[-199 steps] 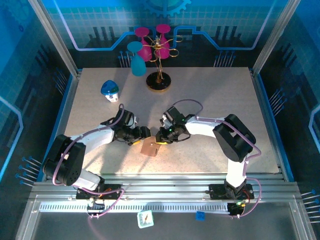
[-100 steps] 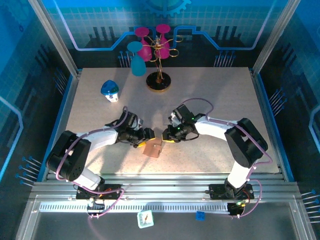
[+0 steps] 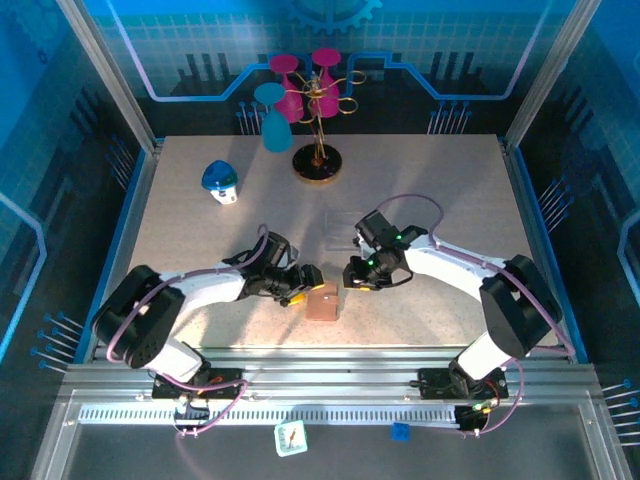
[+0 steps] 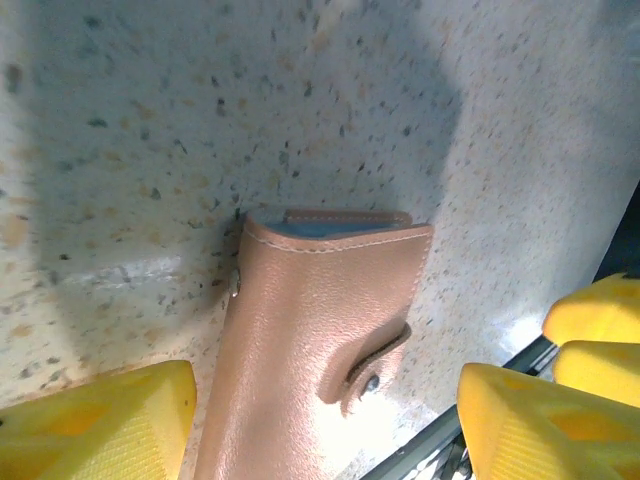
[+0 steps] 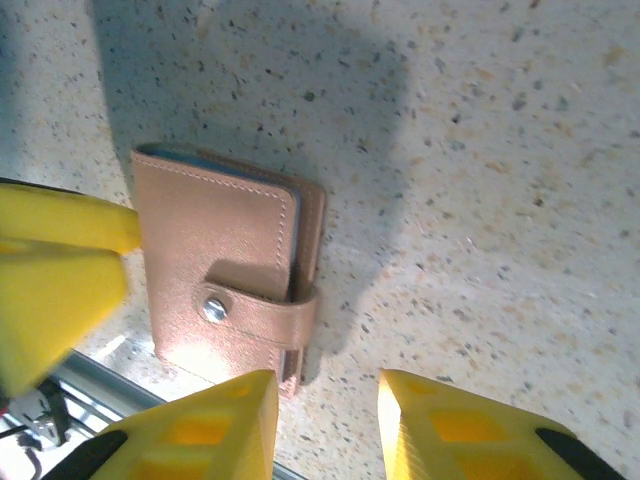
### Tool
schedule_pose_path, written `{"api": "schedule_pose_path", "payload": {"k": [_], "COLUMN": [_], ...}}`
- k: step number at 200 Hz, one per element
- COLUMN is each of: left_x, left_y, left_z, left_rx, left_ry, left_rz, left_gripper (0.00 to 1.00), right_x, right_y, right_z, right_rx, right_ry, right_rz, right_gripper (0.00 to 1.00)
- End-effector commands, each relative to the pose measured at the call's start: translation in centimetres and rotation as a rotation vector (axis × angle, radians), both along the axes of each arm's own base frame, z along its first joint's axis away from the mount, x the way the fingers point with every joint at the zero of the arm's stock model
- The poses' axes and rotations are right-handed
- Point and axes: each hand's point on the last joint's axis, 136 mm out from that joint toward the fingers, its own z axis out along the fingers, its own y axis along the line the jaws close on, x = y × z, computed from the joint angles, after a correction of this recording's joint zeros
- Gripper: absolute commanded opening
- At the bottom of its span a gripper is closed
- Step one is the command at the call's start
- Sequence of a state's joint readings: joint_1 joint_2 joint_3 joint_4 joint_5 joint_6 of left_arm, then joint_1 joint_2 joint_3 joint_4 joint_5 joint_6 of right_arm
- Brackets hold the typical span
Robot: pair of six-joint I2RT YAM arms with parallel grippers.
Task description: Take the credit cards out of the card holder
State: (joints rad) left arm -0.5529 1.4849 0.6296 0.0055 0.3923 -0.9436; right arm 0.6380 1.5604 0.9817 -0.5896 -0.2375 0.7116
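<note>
Salmon-brown leather card holder [image 4: 320,300], snapped shut: left gripper [image 4: 325,420] moves beside it, open wide; right gripper [image 5: 328,390] beside it, narrow, empty.

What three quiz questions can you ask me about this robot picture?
1. True or false: the wallet is shut, with its strap snapped.
2. Where does the wallet lie? A: on the table, between the left gripper and the right gripper. B: on the floor. C: lifted in the air.
3. Fill in: the grippers' fingers are coloured ____.
Key: 1 true; 2 A; 3 yellow.
</note>
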Motion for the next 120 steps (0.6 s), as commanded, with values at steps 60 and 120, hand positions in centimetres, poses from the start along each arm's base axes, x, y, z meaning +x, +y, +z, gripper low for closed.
{"api": "schedule_pose_path", "payload": {"k": [60,120], "left_x": [1.6,0.2], "left_y": [2.2,0.9], "left_z": [2.7,1.9], "left_rx": [-0.098,-0.193], "left_ry": [-0.070,-0.008], "left_rz": [0.074,0.004], "left_gripper": [0.54,0.26], "right_x": [-1.6,-1.5], "right_y": [1.5,4.3], "right_z": [0.0,-0.5], "right_rx": [-0.170,-0.236], "right_ry": [0.007,0.000], "right_rz": [-0.019,-0.020], "right_gripper": [0.35,0.33]}}
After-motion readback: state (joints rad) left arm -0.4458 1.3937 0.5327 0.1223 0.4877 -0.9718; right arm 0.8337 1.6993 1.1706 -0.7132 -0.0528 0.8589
